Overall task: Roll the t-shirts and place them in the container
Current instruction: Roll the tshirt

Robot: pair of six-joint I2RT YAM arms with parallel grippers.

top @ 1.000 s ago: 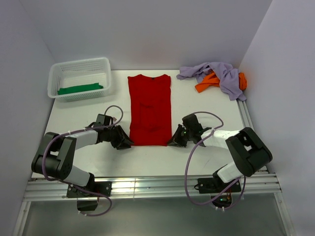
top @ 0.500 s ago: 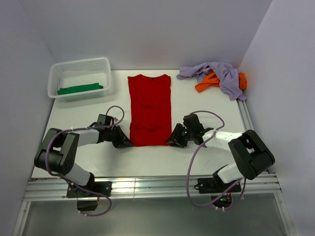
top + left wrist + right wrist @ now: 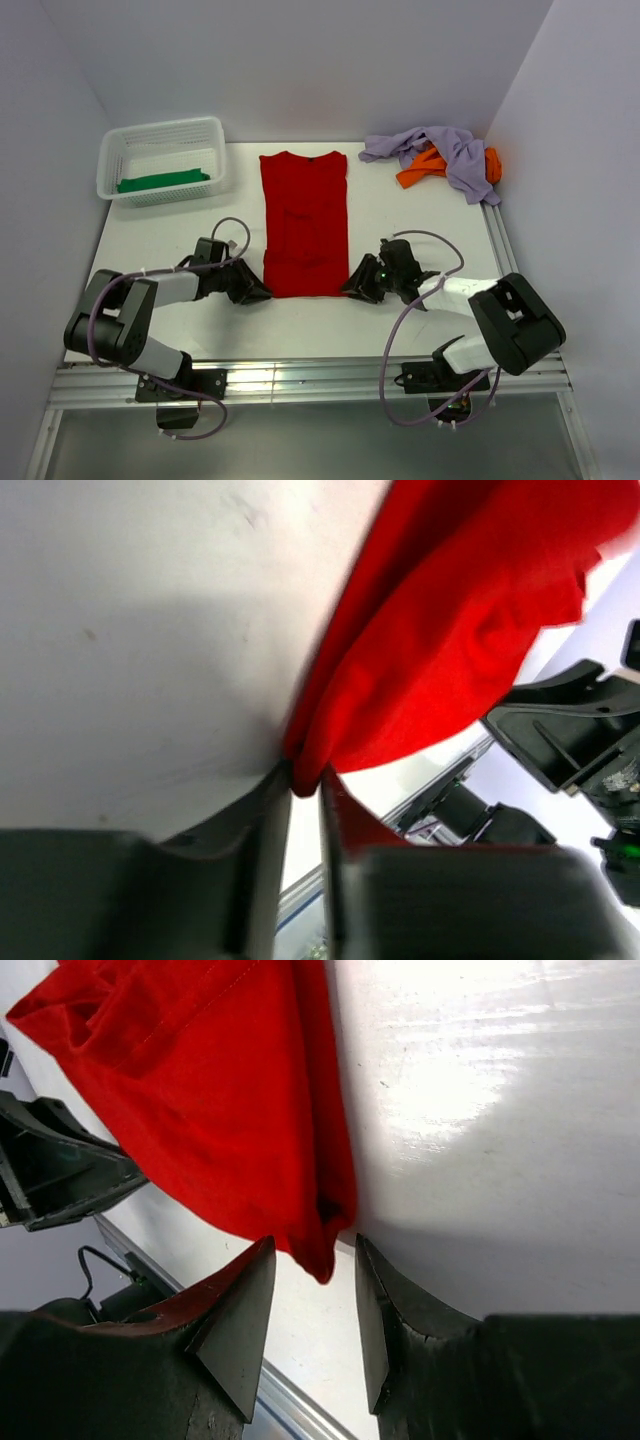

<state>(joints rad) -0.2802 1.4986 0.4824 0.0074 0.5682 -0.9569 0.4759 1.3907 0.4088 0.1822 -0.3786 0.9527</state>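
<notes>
The red t-shirt [image 3: 305, 225] lies as a long folded strip down the middle of the table, collar at the far end. My left gripper [image 3: 262, 291] lies low at its near left corner. In the left wrist view its jaws [image 3: 303, 776] stand only a narrow gap apart, with the tip of the red cloth [image 3: 450, 630] sitting between the tips. My right gripper [image 3: 354, 287] is at the near right corner. It is open [image 3: 313, 1244]: the red corner [image 3: 220, 1090] points into the gap and touches neither finger.
A white mesh basket [image 3: 112, 150] at the far left holds a green t-shirt [image 3: 163, 181]. A lavender t-shirt [image 3: 450, 148] lies crumpled over an orange one [image 3: 425, 170] at the far right. White walls close in the table [image 3: 420, 230] on both sides.
The right gripper, shut at the red corner one second ago, has opened and drawn back slightly towards me. The left gripper closed at its corner, then parted a little.
</notes>
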